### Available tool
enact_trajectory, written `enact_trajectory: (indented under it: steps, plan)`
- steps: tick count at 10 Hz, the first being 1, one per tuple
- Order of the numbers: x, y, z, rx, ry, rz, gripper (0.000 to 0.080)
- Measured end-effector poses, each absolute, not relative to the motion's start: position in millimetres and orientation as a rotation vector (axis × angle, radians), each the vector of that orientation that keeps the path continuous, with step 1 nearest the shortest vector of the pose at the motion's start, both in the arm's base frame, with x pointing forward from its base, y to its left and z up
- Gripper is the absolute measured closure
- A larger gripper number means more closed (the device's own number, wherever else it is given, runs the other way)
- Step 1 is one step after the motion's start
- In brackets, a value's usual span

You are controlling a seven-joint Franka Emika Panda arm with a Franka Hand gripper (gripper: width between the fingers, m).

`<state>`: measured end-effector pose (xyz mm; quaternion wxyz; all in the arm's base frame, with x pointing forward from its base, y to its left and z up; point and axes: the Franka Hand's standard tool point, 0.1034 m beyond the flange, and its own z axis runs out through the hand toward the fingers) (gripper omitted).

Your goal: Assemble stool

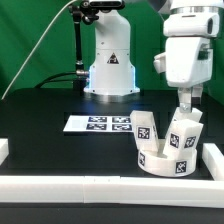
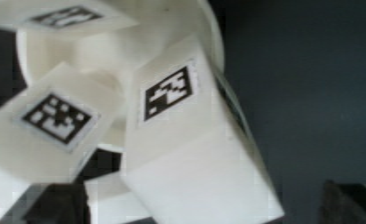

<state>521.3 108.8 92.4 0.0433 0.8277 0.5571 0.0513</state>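
The round white seat lies on the black table at the exterior view's right. White blocky legs with square tags stand in it: one leans toward the left, another stands right of it. My gripper hangs directly over the right leg, fingertips at its top. In the wrist view that leg fills the space between my fingers, with its tag showing and a second tagged leg beside it. My gripper is open, with a dark gap between the leg and one finger.
The marker board lies flat in front of the robot base. Long white border rails run along the front, the right and the left edge of the table.
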Motion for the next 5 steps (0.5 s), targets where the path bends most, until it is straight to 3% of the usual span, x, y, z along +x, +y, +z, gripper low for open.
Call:
enact_trajectory:
  steps: [5]
  plan:
    - [523, 93, 86.5, 2.185, 2.065, 0.081, 0.0150]
